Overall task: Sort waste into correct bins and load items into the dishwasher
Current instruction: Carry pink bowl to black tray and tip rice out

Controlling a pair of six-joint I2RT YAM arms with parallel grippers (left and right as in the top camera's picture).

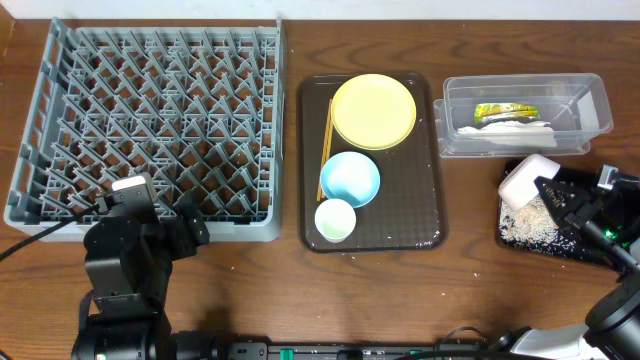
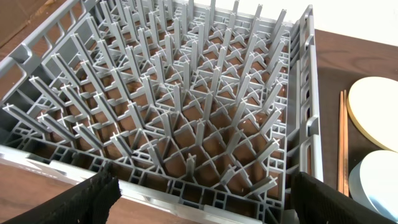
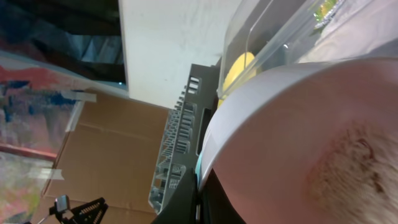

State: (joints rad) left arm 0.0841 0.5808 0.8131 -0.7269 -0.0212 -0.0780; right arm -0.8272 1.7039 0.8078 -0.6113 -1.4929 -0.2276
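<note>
My right gripper point(image 1: 553, 192) is shut on the rim of the white bowl point(image 1: 526, 180), held tipped on its side over the black tray point(image 1: 507, 238), where rice scraps point(image 1: 530, 222) lie. In the right wrist view the bowl point(image 3: 298, 137) fills the lower right of the frame with a brownish smear inside, and the jaws point(image 3: 202, 199) pinch its edge. The clear tub point(image 1: 595, 95) holds the green-and-orange wrapper point(image 1: 505, 111) and white paper point(image 1: 515, 128). My left gripper point(image 2: 199, 193) stands open and empty at the near wall of the grey dish rack point(image 2: 305, 93).
The brown serving tray point(image 1: 420, 200) between rack point(image 1: 30, 150) and bins carries the yellow plate point(image 1: 372, 110), chopsticks point(image 1: 325, 140), blue bowl point(image 1: 349, 178) and small pale cup point(image 1: 335, 220). No dishes stand in the rack.
</note>
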